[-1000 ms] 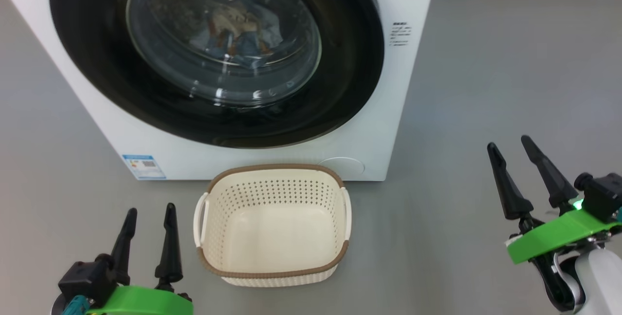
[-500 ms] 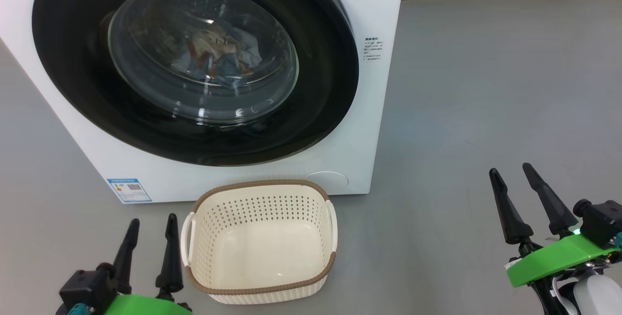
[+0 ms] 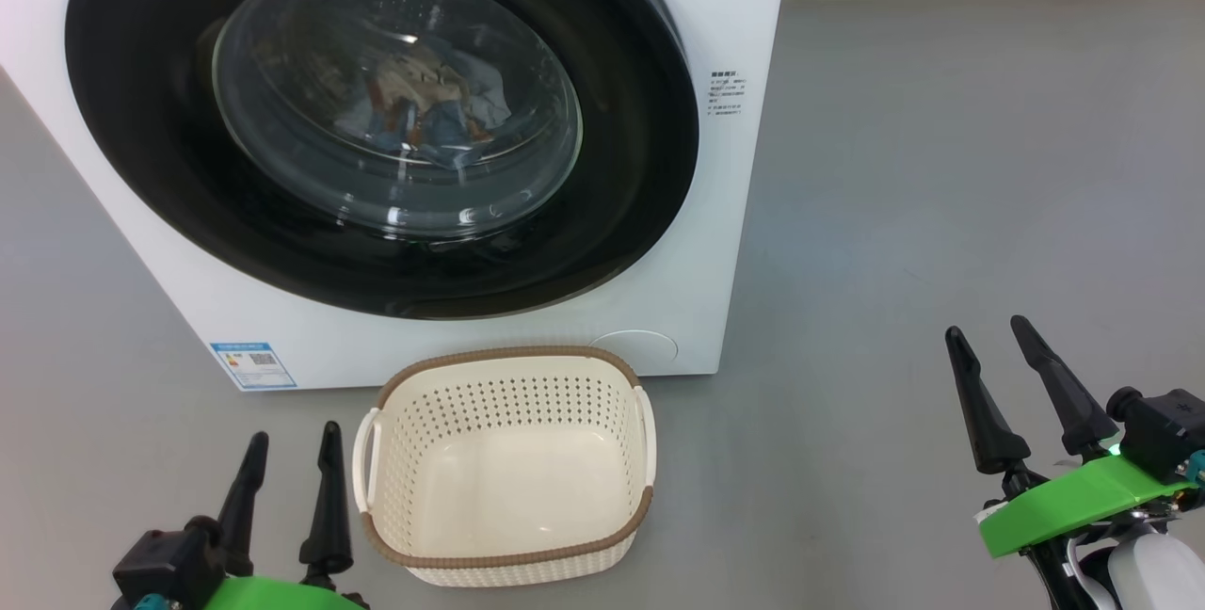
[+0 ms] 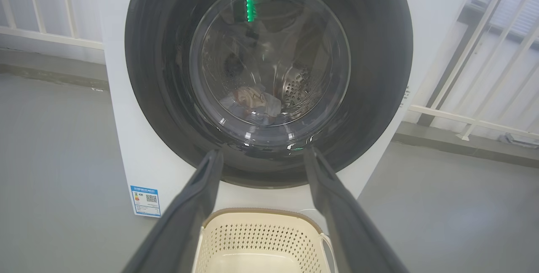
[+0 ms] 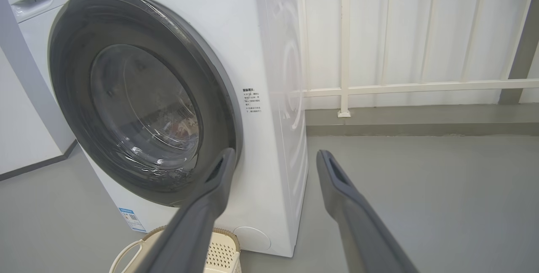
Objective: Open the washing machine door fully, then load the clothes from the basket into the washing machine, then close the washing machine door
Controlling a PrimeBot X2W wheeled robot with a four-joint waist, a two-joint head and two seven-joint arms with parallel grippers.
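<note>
The white washing machine stands ahead with its round black door shut against the front. Through the glass window I see the clothes, light blue with orange-brown print, lying in the drum; the left wrist view shows the clothes low in the drum too. The cream basket sits on the floor before the machine with nothing inside. My left gripper stands open just left of the basket. My right gripper is open far off to the right, holding nothing.
Grey floor stretches to the right of the machine. A white railing and a low kerb run behind and beside the machine. A blue label marks the machine's lower left corner.
The camera tilted, so the machine and the basket sit lower and further left in the head view than a second ago. Both grippers stay open and hardly move.
</note>
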